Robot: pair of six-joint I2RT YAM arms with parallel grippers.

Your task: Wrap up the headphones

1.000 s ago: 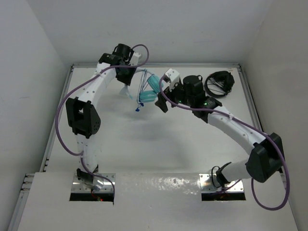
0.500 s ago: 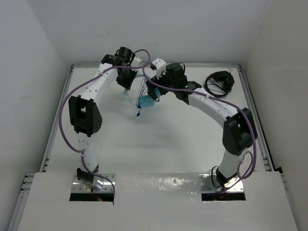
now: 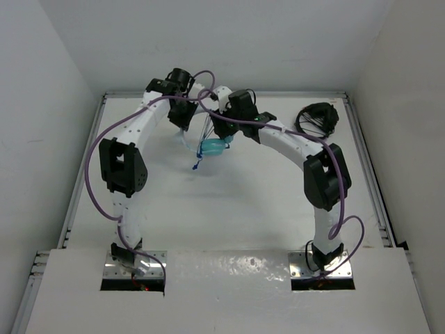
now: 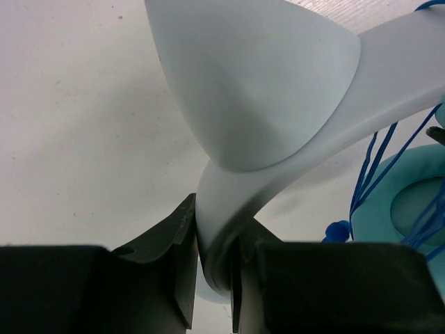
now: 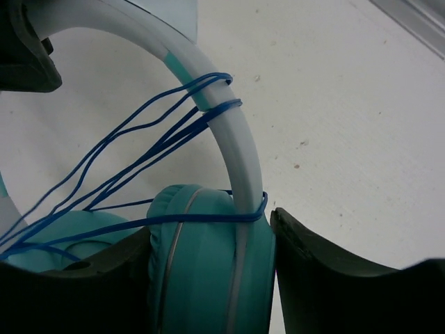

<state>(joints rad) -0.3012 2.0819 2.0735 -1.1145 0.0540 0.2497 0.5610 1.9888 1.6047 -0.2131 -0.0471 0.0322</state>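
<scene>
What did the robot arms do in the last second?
The right gripper swung left to the headphones, and its jaws closed around an ear cup. The left gripper kept its pinch on the headband, and the black wire bundle stayed put.

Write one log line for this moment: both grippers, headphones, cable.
left gripper: shut on headband | right gripper: shut on teal ear cup | blue cable: partly wound on headband

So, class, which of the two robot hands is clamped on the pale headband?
The left hand: it pinches the headband, whereas the right hand straddles a teal ear cup.
</scene>
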